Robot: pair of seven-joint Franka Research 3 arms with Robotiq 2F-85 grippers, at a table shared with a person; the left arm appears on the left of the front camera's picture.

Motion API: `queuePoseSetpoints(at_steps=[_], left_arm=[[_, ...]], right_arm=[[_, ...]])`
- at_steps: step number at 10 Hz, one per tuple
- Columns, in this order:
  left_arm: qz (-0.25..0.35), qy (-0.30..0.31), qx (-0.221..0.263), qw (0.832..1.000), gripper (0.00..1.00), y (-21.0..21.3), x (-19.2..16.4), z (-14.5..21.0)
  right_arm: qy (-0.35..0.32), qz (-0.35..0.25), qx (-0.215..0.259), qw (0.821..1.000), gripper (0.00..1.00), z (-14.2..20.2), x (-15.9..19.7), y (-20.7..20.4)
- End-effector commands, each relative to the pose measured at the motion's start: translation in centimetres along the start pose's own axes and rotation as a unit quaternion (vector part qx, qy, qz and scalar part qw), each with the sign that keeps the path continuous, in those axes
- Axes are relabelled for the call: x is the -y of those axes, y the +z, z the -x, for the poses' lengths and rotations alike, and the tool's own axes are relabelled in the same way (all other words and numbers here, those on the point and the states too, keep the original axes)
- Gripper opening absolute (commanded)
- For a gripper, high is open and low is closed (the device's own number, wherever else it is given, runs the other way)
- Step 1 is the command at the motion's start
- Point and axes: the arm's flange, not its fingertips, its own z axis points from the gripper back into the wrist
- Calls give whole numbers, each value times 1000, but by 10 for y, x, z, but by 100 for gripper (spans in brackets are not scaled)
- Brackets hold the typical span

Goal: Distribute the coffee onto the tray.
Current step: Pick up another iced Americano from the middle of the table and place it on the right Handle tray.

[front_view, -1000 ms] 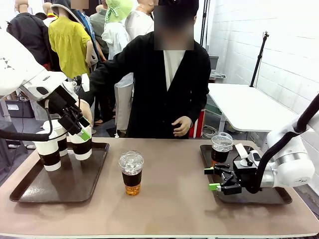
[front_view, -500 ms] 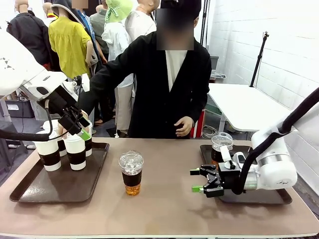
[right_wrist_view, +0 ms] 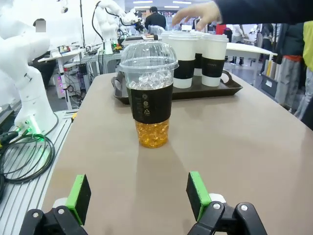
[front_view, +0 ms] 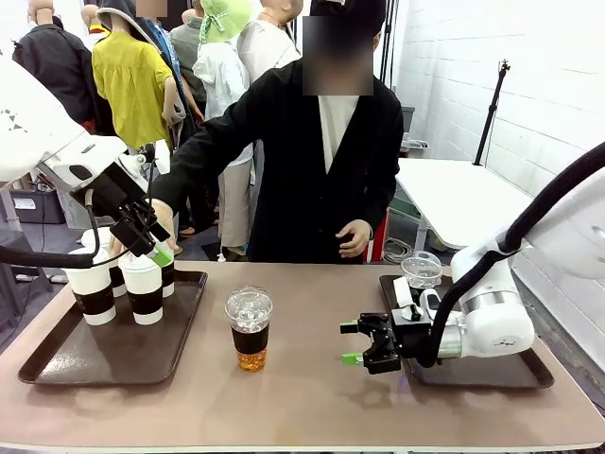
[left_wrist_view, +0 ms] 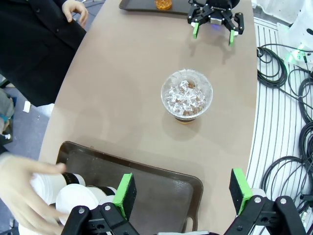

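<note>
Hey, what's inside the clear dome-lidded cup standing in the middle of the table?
The clear cup holds ice above amber drink; its dark sleeve hides the middle part.

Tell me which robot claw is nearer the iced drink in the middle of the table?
The right claw: it sits low, open, facing the iced drink. The left claw hovers higher, over the paper cups.

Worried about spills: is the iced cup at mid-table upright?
Upright: the iced cup stands on its base on the table, dome lid on top.
</note>
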Motion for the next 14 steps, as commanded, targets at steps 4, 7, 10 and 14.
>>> queuePoseSetpoints(at_steps=[4,7,10,14], left_arm=[[7,-7,12,1000,100,1,-2,2],[7,-7,12,1000,100,1,-2,2],[7,-7,12,1000,100,1,-2,2],[7,-7,12,1000,100,1,-2,2]], right_arm=[[6,20,4,1000,100,8,12,-38],[4,18,2,1000,100,7,8,-41],[-6,3,2,1000,100,6,10,-35],[-2,10,8,1000,100,2,12,-45]])
